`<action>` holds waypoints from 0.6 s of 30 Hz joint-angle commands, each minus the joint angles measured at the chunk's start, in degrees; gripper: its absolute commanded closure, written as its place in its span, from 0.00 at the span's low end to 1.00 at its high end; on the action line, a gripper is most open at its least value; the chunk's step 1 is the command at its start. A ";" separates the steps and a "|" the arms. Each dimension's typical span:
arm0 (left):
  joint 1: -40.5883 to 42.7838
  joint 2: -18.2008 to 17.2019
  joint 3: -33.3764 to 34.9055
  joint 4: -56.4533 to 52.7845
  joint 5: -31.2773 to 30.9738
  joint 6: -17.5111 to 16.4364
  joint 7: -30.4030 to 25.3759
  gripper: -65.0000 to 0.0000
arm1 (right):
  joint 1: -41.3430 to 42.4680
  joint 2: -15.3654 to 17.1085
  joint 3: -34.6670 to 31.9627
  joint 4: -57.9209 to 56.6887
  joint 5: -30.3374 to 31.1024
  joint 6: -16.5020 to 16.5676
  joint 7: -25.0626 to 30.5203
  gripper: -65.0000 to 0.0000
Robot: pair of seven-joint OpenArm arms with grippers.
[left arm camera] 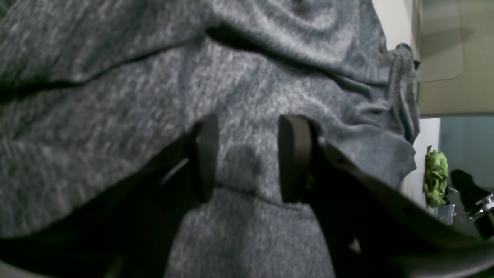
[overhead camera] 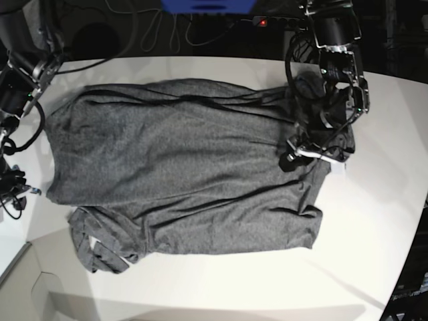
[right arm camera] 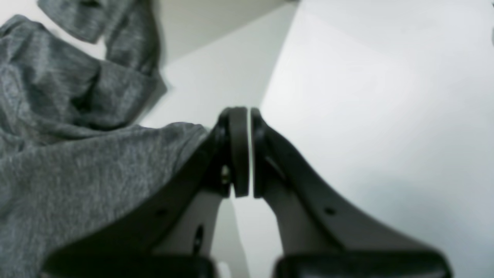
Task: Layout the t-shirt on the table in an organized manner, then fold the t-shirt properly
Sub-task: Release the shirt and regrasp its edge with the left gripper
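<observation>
The dark grey t-shirt (overhead camera: 180, 167) lies spread across the white table (overhead camera: 374, 221), wrinkled, with one sleeve bunched at the lower left (overhead camera: 100, 244). My left gripper (left arm camera: 251, 158) hovers low over the shirt's right side (overhead camera: 294, 157). Its jaws stand apart, and grey cloth and a seam show between them. At the shirt's left edge, my right gripper (right arm camera: 250, 152) is shut with nothing between its pads. The t-shirt (right arm camera: 77, 166) lies just left of it and bare table (right arm camera: 366, 96) to its right. In the base view that gripper (overhead camera: 15, 186) sits at the table's left edge.
Cables and a blue object (overhead camera: 207, 5) run along the back of the table. The table edge curves away at the right (overhead camera: 408, 267). Past the shirt in the left wrist view are a green crumpled thing (left arm camera: 436, 175) and dark hardware (left arm camera: 471, 193).
</observation>
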 commanded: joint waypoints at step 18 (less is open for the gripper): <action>3.11 3.47 0.98 17.27 0.03 -0.20 0.88 0.61 | -24.53 -13.62 -0.34 29.98 0.84 0.49 1.36 0.61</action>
